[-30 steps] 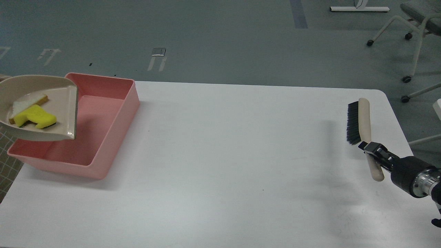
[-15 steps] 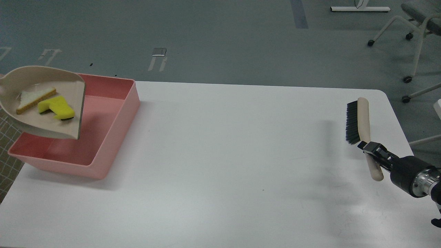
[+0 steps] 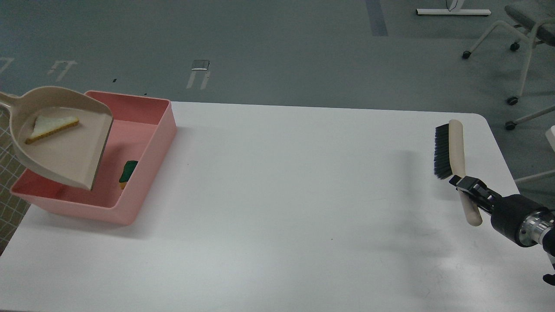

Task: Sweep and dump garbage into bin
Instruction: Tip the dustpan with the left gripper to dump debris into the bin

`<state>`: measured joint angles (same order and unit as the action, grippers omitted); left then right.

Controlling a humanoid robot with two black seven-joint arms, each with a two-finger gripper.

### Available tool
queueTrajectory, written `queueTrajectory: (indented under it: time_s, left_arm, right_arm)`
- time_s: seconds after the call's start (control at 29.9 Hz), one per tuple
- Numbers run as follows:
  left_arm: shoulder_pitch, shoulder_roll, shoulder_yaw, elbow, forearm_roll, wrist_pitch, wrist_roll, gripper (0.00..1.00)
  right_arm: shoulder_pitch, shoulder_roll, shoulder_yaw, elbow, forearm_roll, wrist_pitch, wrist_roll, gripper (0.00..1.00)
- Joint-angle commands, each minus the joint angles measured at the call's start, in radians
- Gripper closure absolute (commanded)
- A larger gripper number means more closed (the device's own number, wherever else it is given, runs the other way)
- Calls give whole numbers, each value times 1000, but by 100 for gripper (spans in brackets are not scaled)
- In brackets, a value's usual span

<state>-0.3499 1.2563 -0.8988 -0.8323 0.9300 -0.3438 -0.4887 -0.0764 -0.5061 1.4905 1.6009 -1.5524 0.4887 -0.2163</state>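
Right hand (image 3: 464, 185) pinches brush (image 3: 451, 149) handle; sponge (image 3: 127, 173) lies in bin (image 3: 149, 143).

bin (image 3: 149, 130): smooth pink plastic | dustpan (image 3: 65, 151): smooth beige plastic, slight sheen | brush (image 3: 455, 147): matt beige handle, black bristles | table (image 3: 282, 195): smooth matt white | sponge piece (image 3: 128, 171): rough green face

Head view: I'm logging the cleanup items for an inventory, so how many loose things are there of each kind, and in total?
Pink bin: 1
Beige dustpan: 1
Brush: 1
Bread slice, in the dustpan: 1
Sponge piece, green side up in the bin: 1
Total: 5
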Motion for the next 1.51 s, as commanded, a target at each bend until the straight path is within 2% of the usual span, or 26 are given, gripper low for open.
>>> queueTrajectory:
  time_s: [0.0,0.07,0.17,0.37,0.6,0.87,1.0,1.1,1.17,1.37,1.47]
  left_arm:
    - [-35,12,0,-1,64,-6,0,100]
    - [-43,26,0,-1,78,-7,0,100]
    - [-49,38,0,-17,107,-4,0,100]
    - [-103,44,0,-114,168,-3,0,100]
    - [-179,84,0,-126,167,-7,0,100]
    - [-199,106,-3,-105,152,-18,0,100]
    - [-300,101,-5,-105,141,-38,0,100]
    - [-395,28,-3,-103,100,-86,0,100]
    - [-409,-24,0,-99,79,-86,0,100]
    - [-406,-349,1,1,4,-38,0,100]
    - [-397,-527,4,25,3,18,5,100]
  right_arm:
    - [1,0,1,1,0,0,5,94]
    - [1,1,2,1,0,0,15,94]
    - [-2,1,11,1,3,0,55,94]
    - [0,0,13,2,3,0,55,94]
    - [-2,-3,14,2,3,0,55,94]
    - [-3,-2,24,20,3,0,58,94]
    - [-11,-5,40,27,3,0,67,94]
    - [-11,-14,45,27,3,0,66,94]
    - [-11,-14,45,28,3,0,66,94]
    - [-6,-49,65,82,3,0,52,94]
    - [4,-112,62,77,0,0,52,94]
